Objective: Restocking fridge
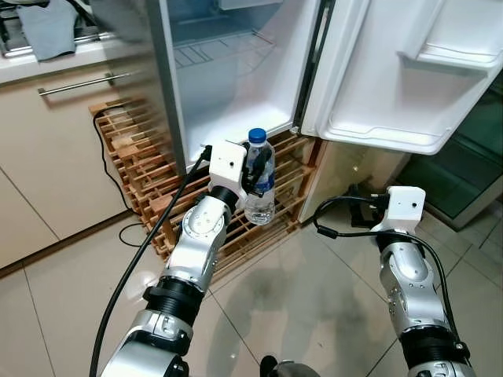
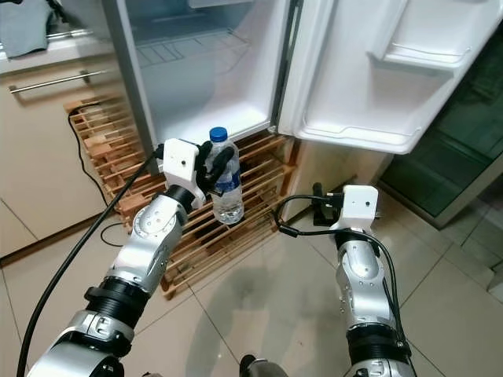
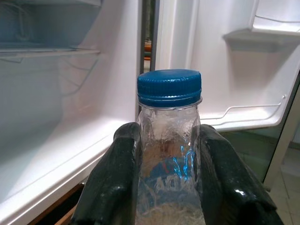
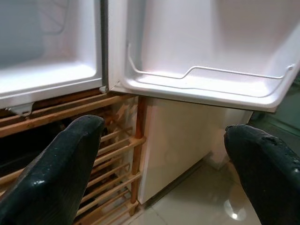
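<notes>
A clear water bottle (image 1: 260, 182) with a blue cap (image 3: 169, 87) stands upright in my left gripper (image 1: 253, 171), which is shut on its upper body. The bottle hangs just below and in front of the open fridge's (image 1: 236, 86) white bottom floor. In the left wrist view both black fingers (image 3: 115, 178) press the bottle's sides. My right gripper (image 1: 360, 206) is held low to the right, under the open fridge door (image 1: 401, 71). Its fingers (image 4: 61, 164) are spread wide with nothing between them.
A slatted wooden rack (image 1: 149, 169) stands under the fridge. The door's lower shelf (image 4: 206, 82) has a wire rail. A cream cabinet (image 1: 55, 149) with a metal handle stands at the left. A black cable (image 1: 106, 169) runs along the rack. Glossy tiled floor (image 1: 299, 290) lies below.
</notes>
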Robot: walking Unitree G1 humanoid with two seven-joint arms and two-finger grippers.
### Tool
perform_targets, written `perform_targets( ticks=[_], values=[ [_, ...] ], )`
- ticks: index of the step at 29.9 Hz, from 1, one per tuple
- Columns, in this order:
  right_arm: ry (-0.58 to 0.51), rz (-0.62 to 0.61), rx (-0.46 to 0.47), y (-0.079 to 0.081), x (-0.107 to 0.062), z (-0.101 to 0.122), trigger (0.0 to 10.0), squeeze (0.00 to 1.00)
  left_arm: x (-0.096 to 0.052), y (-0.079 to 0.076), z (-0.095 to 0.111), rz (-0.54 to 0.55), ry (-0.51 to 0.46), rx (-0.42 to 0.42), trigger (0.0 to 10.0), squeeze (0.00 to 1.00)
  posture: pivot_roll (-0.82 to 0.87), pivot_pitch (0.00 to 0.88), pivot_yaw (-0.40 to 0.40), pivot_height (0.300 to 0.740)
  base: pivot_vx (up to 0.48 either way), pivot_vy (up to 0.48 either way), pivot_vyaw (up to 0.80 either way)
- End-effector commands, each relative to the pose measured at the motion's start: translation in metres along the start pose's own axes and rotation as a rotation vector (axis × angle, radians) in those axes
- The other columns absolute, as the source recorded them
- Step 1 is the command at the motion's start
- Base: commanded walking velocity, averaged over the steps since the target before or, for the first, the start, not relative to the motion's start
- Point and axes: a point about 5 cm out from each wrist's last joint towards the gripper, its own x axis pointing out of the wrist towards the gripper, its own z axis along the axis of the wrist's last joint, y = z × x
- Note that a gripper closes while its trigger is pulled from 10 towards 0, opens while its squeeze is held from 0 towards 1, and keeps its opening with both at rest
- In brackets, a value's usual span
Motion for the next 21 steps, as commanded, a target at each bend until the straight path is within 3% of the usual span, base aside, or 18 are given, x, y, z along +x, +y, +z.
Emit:
perform_targets(
  ticks=[1,6,16,21],
  values=[
    [0.003,-0.031,0.016,-0.008,-0.003,0.000,10.0,0.00,0.004,0.002,0.005,0.014,-0.024,0.021,10.0,0.00,-0.13,0.000,-0.033,0.740,0.000,0.000,-0.66],
    [0.000,-0.023,0.004,-0.007,-0.005,0.000,10.0,0.00,0.006,0.000,0.004,-0.001,-0.019,0.041,10.0,0.00,-0.14,0.000,-0.024,0.740,0.188,0.000,-0.66],
    [-0.018,0.035,-0.020,0.009,-0.002,0.004,10.0,0.00,0.014,-0.006,0.016,-0.057,-0.066,0.078,10.0,0.00,-0.12,0.000,-0.005,0.740,0.329,-0.346,-0.11],
    [-0.010,0.034,-0.007,0.011,-0.002,0.002,10.0,0.00,0.012,-0.011,0.018,-0.088,-0.081,0.055,10.0,0.00,-0.11,0.000,-0.005,0.740,0.197,-0.208,-0.69]
  ],
)
